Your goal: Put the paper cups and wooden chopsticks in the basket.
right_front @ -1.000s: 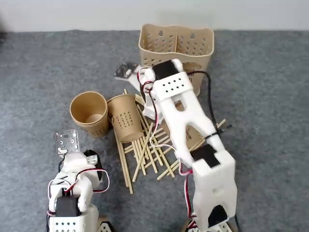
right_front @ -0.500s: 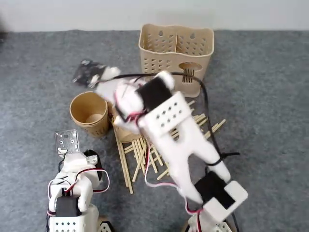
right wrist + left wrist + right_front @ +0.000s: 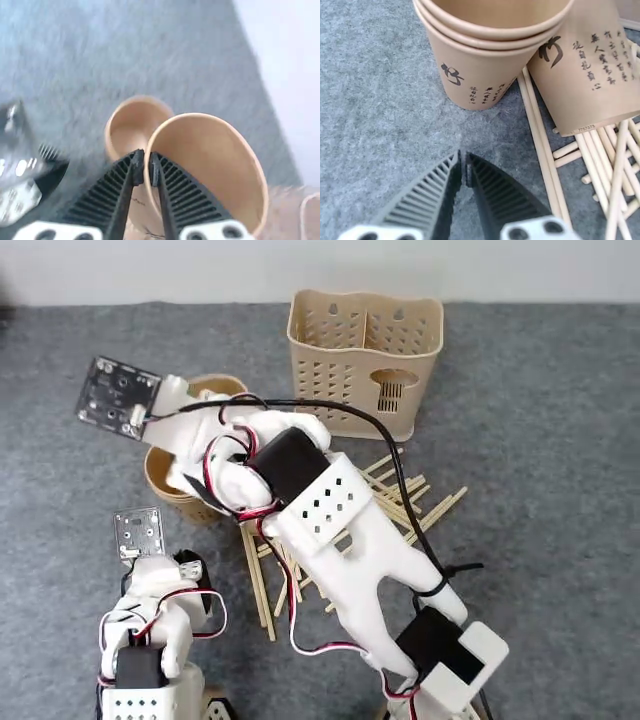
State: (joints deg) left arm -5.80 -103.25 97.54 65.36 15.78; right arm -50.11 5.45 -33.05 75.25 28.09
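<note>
Right claw (image 3: 145, 161): pinched almost closed on the rim of a paper cup (image 3: 210, 165), one jaw inside the mouth and one outside, just above the stack of cups (image 3: 127, 131).
Paper cup: tilted, its open mouth right beside the stack's mouth. From the left wrist another cup lies just beside the stack, with its base over the chopsticks (image 3: 547, 165).
Left claw (image 3: 462, 167): jaws drawn together to a thin slit with nothing between them, low over the carpet (image 3: 370, 100) just short of the stack's foot.
Stack of cups: upright on the carpet, nested, with three rims showing one under another (image 3: 485, 60).
Chopsticks: a loose crossed heap (image 3: 420, 500) that starts at the stack's foot and fans away from it on the basket's side.
Basket (image 3: 340, 370): upright and well apart from the stack, beyond the chopsticks. It has perforated walls and a divider that makes two compartments.
In the way: the right arm (image 3: 340, 530) lies across the chopsticks and covers much of the stack from above. Its red and black cables (image 3: 235, 455) loop beside the stack, and a circuit board (image 3: 118, 398) sits on its wrist just past the stack.
Writing: dark brush characters are printed on the cup walls, one large sign with columns of small ones beside it. The cup lying beside the stack also has a thin line of small print along its base edge, too small to make out.
</note>
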